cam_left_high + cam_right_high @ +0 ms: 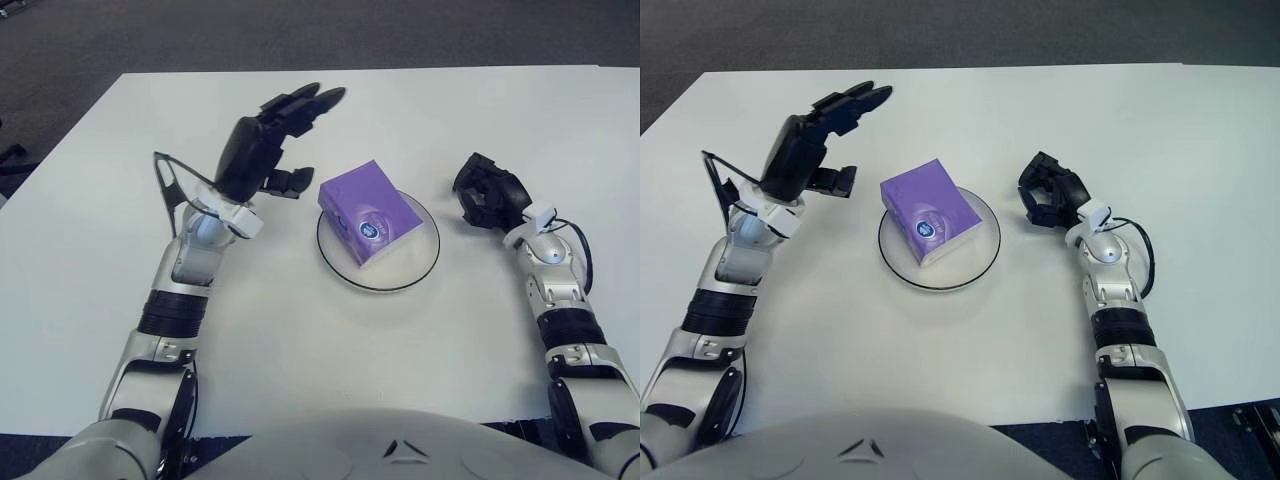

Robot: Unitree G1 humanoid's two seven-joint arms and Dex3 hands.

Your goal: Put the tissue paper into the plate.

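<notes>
A purple tissue paper pack (364, 211) lies in the round white plate (415, 262) with a dark rim, at the middle of the white table. My left hand (282, 135) is raised just left of the plate, fingers spread and holding nothing, apart from the pack. My right hand (487, 192) shows to the right of the plate, fingers loosely curled and holding nothing. The pack also shows in the right eye view (931, 211).
The white table (330, 340) spans the view. Dark carpet floor (200, 35) lies beyond its far edge. A thin black cable loop (165, 175) hangs off my left wrist.
</notes>
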